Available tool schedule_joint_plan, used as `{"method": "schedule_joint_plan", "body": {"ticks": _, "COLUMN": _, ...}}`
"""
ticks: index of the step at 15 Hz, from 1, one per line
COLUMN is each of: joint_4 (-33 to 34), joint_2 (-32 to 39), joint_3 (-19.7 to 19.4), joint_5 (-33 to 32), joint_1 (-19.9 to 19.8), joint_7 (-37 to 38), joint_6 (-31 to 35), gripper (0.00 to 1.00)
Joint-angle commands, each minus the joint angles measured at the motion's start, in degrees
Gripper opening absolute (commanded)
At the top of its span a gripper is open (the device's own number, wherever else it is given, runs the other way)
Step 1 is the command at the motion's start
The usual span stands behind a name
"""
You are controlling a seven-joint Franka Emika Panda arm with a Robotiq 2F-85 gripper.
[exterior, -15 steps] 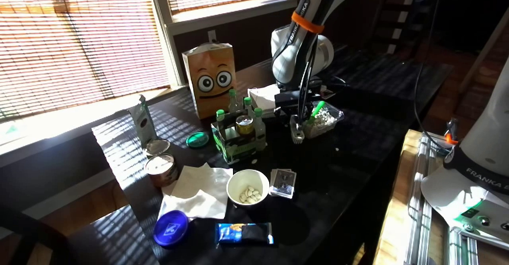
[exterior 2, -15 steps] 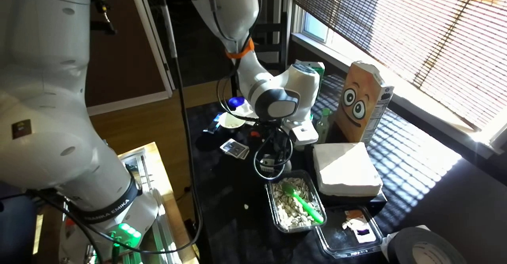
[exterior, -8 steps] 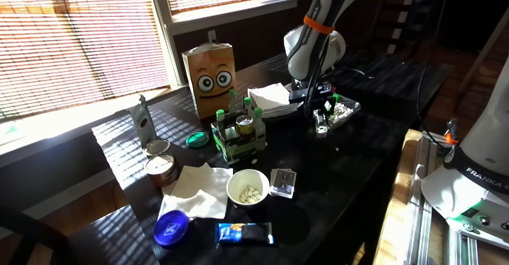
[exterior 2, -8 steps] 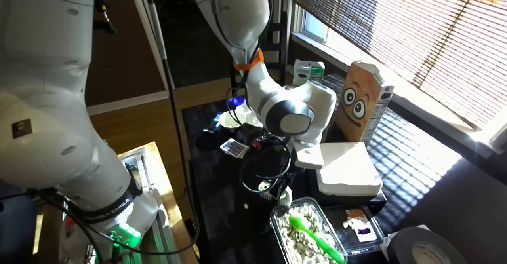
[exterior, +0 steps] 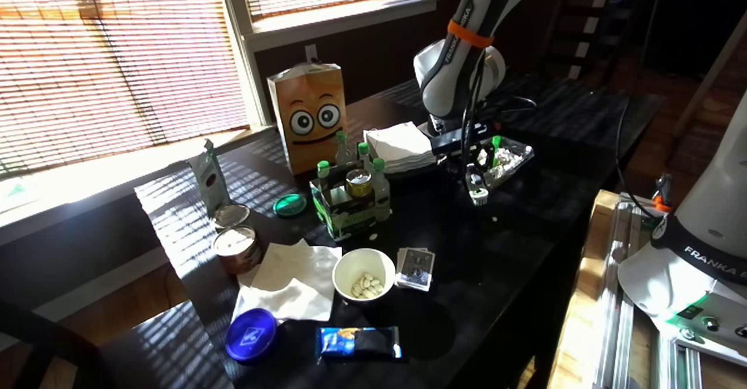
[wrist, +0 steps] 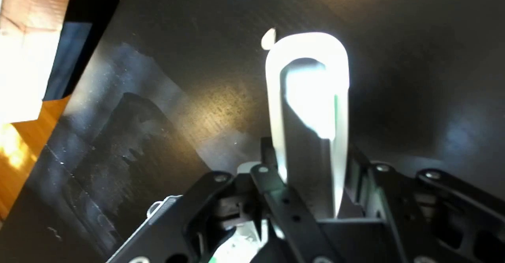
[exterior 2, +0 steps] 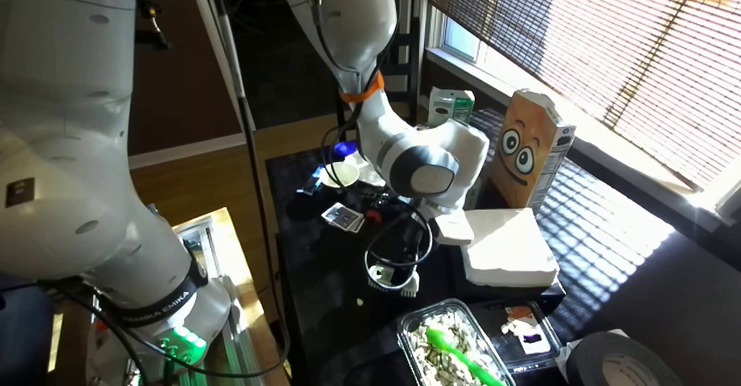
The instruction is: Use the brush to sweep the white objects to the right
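The jaws are clamped on a brush, its bristles pointing down over the dark table; whether they touch it cannot be told. In both exterior views, a small white piece lies on the table near the brush, apart from it. In an exterior view, another white piece lies beside the bottle carrier, well apart from the brush.

The claw points downward, its fingers clamped from both sides on what they hold. Above it bends the wrist; higher up, the forearm slopes away.
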Motion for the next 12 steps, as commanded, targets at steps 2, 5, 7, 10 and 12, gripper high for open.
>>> {"method": "schedule_joint_plan", "body": {"ticks": 2, "joint_4": -7.2, "joint_2": -4.1, "joint_3": 4.4, "joint_5": -1.5, "joint_1": -0.1, "joint_7": -7.9, "joint_6": 8.3, "gripper": 0.16}}
{"method": "schedule_joint_plan", "body": {"ticks": 5, "joint_4": -13.7, "joint_2": -7.2, "joint_3": 4.4, "joint_5": -3.0, "joint_1": 0.3, "joint_7": -14.2, "joint_6": 15.1, "gripper": 0.16}}
{"method": "schedule_joint_plan", "body": {"ticks": 7, "joint_4": -17.1, "joint_2": -9.6, "joint_3": 4.5, "joint_5": -3.2, "joint_1": 0.1, "joint_7": -19.3, "joint_6": 18.6, "gripper": 0.16}}
{"method": "schedule_joint_plan", "body": {"ticks": 10, "joint_4": -14.4, "joint_2": -6.4, "joint_3": 4.2, "joint_5": -0.7, "joint_1": 1.0, "joint_7": -19.2, "joint_6": 17.3, "gripper": 0.41}}
{"method": "schedule_joint_plan", "body": {"ticks": 12, "joint_4": -14.3, "joint_2": -6.2, "joint_3": 4.1, "joint_5": -0.7, "joint_1": 1.0, "joint_7": -19.2, "joint_6": 17.3, "gripper": 0.41}}
